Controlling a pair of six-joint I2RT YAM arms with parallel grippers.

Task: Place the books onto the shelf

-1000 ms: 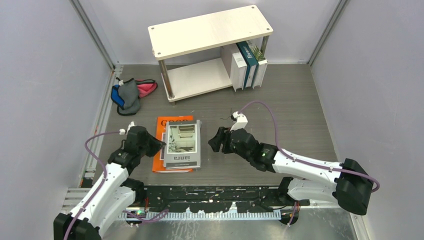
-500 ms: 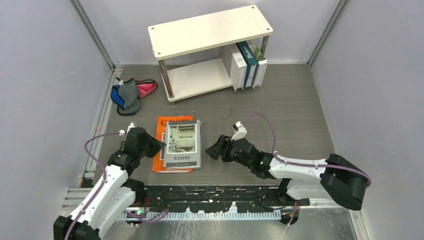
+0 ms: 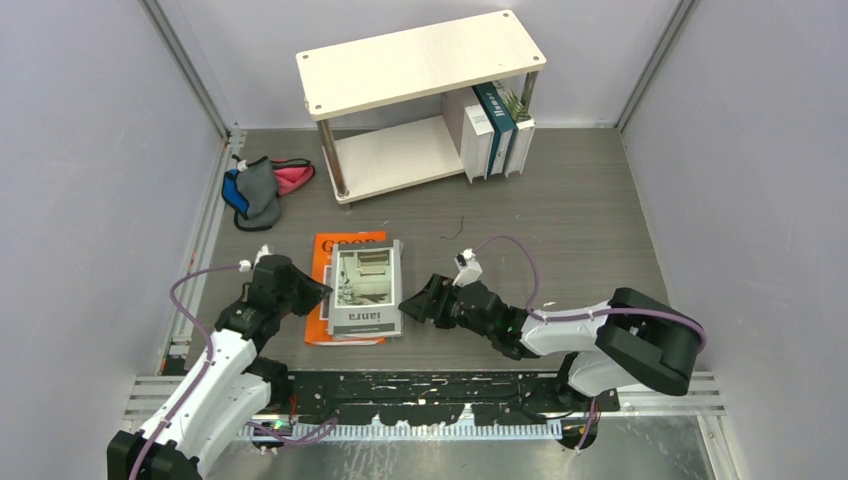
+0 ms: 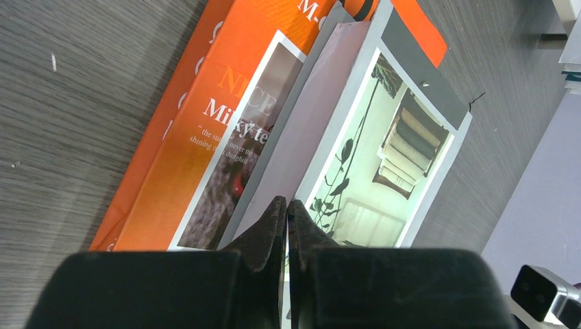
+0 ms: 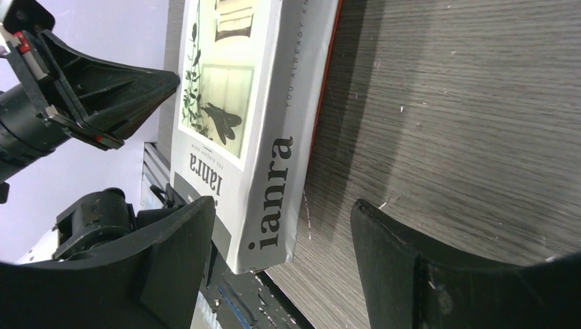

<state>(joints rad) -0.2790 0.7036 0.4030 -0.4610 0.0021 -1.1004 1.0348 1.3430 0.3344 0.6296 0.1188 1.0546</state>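
From above, three books are seen upright at the right end of the lower board of the shelf. The grey photo-cover book lies flat on the orange book on the table. The left gripper is placed at the stack's left edge, the right gripper just beside its right edge. In the left wrist view, the fingers are shown pressed together, holding nothing, over the grey cover. In the right wrist view, the jaws are spread wide and hold nothing, with the grey book's spine corner framed between them.
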